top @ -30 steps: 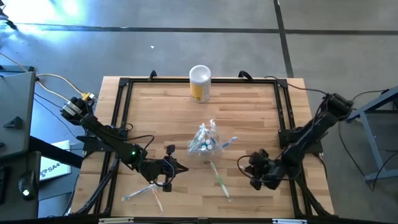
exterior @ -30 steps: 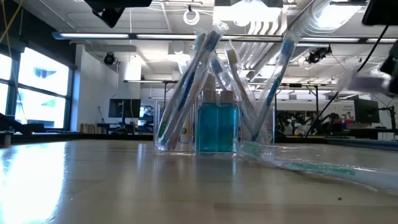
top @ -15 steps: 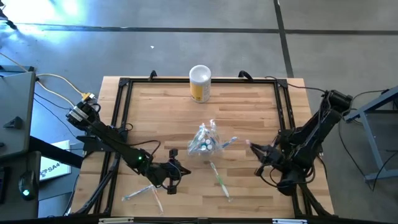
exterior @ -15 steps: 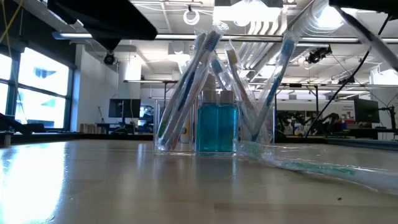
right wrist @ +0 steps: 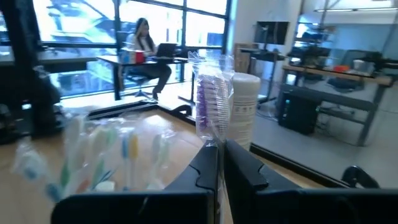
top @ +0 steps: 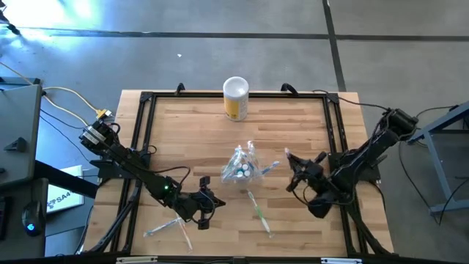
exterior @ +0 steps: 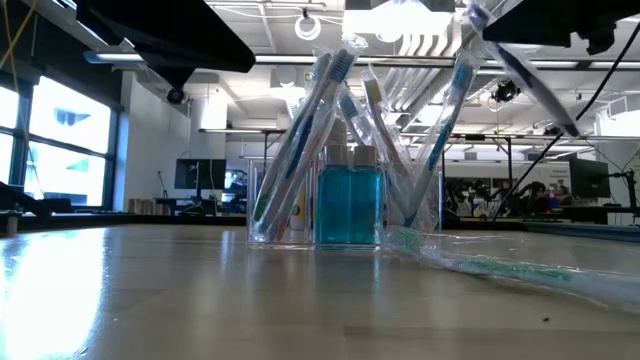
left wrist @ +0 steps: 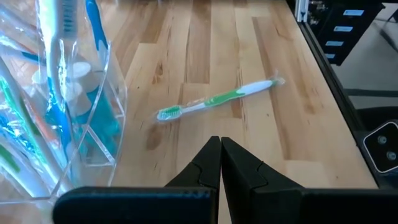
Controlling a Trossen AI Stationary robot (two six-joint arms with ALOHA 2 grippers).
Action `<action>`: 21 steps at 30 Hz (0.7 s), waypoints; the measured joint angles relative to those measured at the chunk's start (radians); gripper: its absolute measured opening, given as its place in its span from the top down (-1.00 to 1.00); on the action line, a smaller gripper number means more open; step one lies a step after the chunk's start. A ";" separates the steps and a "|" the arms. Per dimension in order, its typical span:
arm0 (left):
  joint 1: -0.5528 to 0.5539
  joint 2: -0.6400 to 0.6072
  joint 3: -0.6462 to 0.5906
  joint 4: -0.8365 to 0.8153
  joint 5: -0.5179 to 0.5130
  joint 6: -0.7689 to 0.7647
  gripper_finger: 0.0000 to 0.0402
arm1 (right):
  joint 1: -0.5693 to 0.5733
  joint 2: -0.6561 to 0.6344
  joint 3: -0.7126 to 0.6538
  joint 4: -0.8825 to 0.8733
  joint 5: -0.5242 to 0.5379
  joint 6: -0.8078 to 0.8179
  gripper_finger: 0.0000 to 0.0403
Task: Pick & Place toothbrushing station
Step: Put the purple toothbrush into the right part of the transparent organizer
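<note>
The toothbrushing station (top: 242,167), a clear holder with wrapped brushes and teal tubes, stands mid-table; it also shows in the low view (exterior: 345,200) and the left wrist view (left wrist: 62,93). My right gripper (top: 292,163) hovers just right of it, level, shut on a wrapped toothbrush (right wrist: 211,93). My left gripper (top: 212,202) is shut and holds nothing, near and left of the station, above the table (left wrist: 220,142). A green wrapped toothbrush (top: 258,213) lies flat on the wood between the arms. My right gripper pinches the wrapped toothbrush by its handle just behind the head (right wrist: 214,142), between the two fingers. The fingers come level from the table's right side. The purple-bristled head (right wrist: 208,87) sticks out past the fingertips, and the brush is lifted clear, slanting in the air (exterior: 525,70).
A yellow canister with a white top (top: 236,97) stands at the far edge. Another wrapped toothbrush (top: 167,227) lies near the front left. A black frame (top: 143,117) runs round the tabletop. Beyond the table a person sits at a desk (right wrist: 143,43).
My right gripper has risen, tipped from pointing down to level, and gone toward the station, carrying the wrapped toothbrush clear of the table. My left gripper has sunk a little, staying shut.
</note>
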 joint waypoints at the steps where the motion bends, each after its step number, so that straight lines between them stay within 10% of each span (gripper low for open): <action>1: 0.000 0.000 0.000 0.000 0.000 0.006 0.96 | -0.013 0.006 0.000 0.027 0.002 -0.021 0.98; 11: 0.000 0.000 0.000 -0.002 -0.002 0.047 0.96 | -0.045 0.050 0.000 0.434 -0.099 -0.509 0.98; 21: 0.000 -0.001 0.000 -0.008 -0.001 0.045 0.96 | -0.143 0.049 0.002 0.863 -0.506 -0.932 0.98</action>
